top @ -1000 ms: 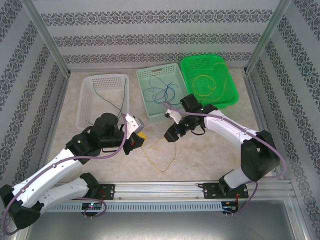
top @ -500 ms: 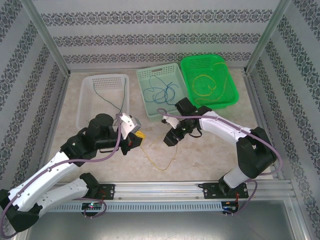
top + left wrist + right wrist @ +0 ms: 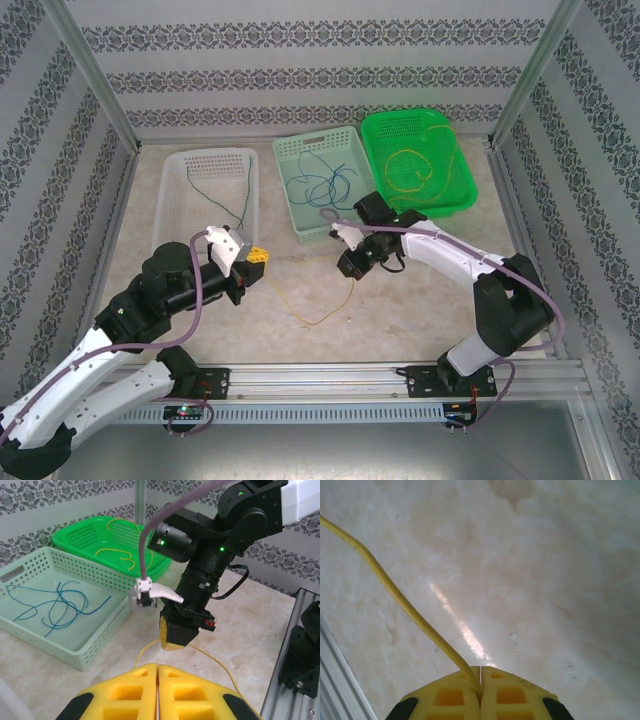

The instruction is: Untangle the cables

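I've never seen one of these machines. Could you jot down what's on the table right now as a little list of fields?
right gripper: shut on the loose yellow cable
left gripper: shut; whether it pinches that cable is unclear
cable's lie: looped on the table between the grippers
white basket: dark green cable
pale green basket: blue cables
bright green basket: yellow cables
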